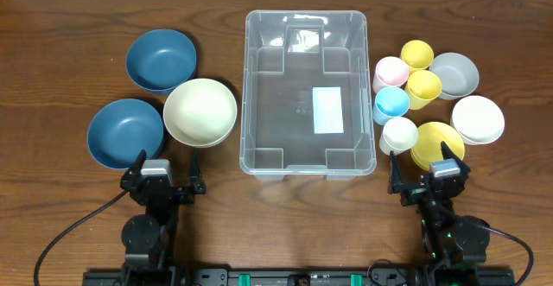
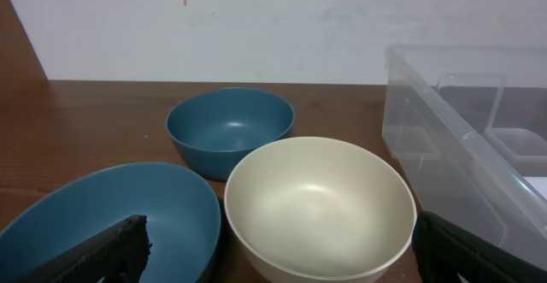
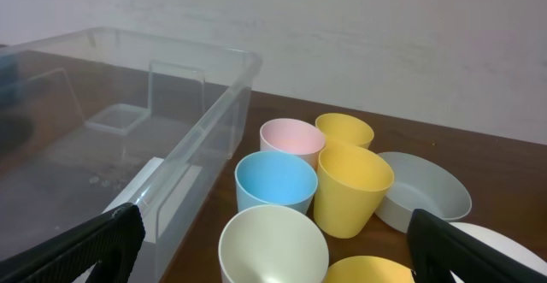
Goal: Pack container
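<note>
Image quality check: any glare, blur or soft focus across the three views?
Overhead: even light, sharp throughout, only faint shadows beside the container. Left wrist: cream bowl crisp with a soft highlight inside; left fingers dark and blurred at the frame edge. Right wrist: yellow cup in focus, right fingers blurred, container wall shows hazy reflections.

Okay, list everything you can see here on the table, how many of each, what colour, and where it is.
container: one, clear plastic, table centre, empty
label: one, white, on the container's base
large bowls: three, two dark blue and one cream, left of container
cups: five, two yellow, pink, light blue, white, right of container
small bowls: three, grey, white, yellow, far right
table: one, brown wood
left end effector: one, black, open, near edge
right end effector: one, black, open, near edge
</note>
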Robot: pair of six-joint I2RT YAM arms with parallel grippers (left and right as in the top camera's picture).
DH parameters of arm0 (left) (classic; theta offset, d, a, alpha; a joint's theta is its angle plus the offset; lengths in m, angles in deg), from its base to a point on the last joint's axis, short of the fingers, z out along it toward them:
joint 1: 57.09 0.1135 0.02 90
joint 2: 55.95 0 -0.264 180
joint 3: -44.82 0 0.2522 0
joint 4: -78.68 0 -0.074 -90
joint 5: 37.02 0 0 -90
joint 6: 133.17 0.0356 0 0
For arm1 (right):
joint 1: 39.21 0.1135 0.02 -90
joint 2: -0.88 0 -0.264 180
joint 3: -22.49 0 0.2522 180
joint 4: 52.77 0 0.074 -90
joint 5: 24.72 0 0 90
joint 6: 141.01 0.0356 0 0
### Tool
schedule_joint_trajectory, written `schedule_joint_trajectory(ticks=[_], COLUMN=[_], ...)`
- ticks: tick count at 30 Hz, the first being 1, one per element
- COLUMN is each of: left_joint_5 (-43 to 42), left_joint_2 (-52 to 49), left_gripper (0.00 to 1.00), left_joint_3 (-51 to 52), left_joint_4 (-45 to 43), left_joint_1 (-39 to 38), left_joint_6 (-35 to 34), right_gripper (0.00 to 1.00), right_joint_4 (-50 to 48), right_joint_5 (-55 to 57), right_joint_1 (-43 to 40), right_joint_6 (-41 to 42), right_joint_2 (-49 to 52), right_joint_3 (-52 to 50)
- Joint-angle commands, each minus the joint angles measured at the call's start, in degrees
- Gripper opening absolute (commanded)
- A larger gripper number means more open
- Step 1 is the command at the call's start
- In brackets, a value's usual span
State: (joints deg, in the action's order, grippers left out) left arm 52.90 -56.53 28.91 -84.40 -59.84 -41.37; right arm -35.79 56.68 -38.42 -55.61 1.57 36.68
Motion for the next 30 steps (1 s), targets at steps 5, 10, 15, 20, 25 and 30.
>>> schedule_joint_trajectory(ticks=[5,10,15,20,25,30], left_joint_5=[-0.59,-0.61,-0.15,8.22,12.07,12.07], left_joint_2=[0.35,0.35,0.35,-2.56,-13.73,-30.82], left_gripper=[0.98,0.98,0.98,0.98,0.98,0.98], left_joint_3=[1.92,1.92,-0.7,-10.58,-28.09,-50.58], left_joint_4=[0.59,-2.58,-9.62,-4.13,10.95,27.15], left_joint_1=[-0.22,-0.22,-0.22,-0.17,-0.17,-0.17], left_joint_6=[0.98,0.98,-0.5,-7.08,-5.38,-2.89], right_gripper=[0.99,0.99,0.99,0.99,0.99,0.99], right_joint_4=[0.22,0.22,0.22,0.22,0.22,0.22], right_joint_5=[-0.44,-0.44,-0.44,-0.42,-0.42,-0.44], right_joint_1=[-0.42,-0.42,-0.42,-0.42,-0.42,-0.42], right_joint_6=[0.24,0.24,0.24,0.24,0.24,0.24], right_joint_2=[-0.35,-0.35,-0.35,-0.35,-0.35,-0.35], right_joint_3=[-0.11,-0.11,-0.11,-0.11,-0.11,-0.11])
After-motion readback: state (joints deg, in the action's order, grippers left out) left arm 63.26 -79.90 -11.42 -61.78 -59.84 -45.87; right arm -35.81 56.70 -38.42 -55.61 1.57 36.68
